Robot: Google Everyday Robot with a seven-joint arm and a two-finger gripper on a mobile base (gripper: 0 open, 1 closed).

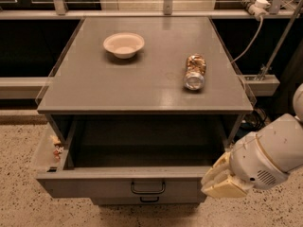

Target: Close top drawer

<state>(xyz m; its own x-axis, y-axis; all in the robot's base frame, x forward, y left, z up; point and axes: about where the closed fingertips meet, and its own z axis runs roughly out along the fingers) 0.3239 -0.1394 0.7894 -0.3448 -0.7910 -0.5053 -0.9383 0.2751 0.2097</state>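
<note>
Your gripper (218, 178) (clenched or released, I cannot tell) sits at the right front corner of the top drawer (94, 187); press flat there and push straight in.

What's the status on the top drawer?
Tool low right, at the right front corner of the top drawer. Drawer pulled out, not yet closed. Bowl and can on the tabletop, outside its path.
</note>
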